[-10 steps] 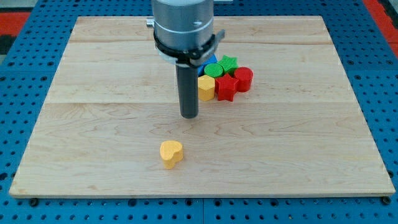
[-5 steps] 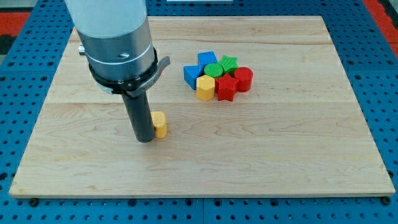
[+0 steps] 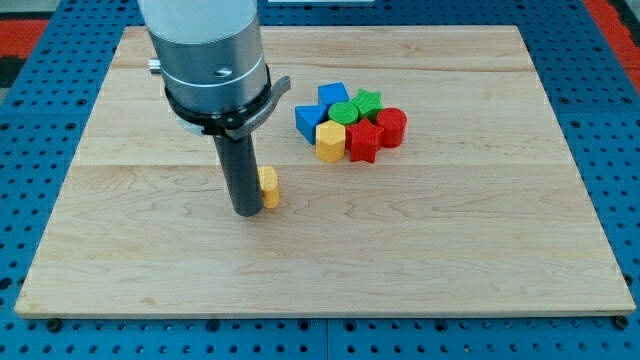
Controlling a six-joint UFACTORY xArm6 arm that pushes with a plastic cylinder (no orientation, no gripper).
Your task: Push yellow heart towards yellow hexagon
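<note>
**Right now: tip against the yellow heart, cluster up and to the right**

Look first at my tip: it sits on the bench in the left-centre of the view, at the bottom of the straight dark rod. You will find no claw on this arm, so there is nothing released or clenched to report; the rod simply stands upright on the wood.

Just to the view's right of my tip you see the yellow heart, touching the rod's side or so close that no gap shows. Part of the heart is hidden behind the rod.

Move your eye up and to the view's right, well apart from the heart, and you reach a tight cluster. The yellow hexagon sits at its lower left edge, nearest the heart. Beside it to the right is the red star, then a red cylinder. Behind the hexagon you see a green cylinder and a green star. Two blue blocks close off the cluster's upper left; their shapes are hard to make out.
</note>
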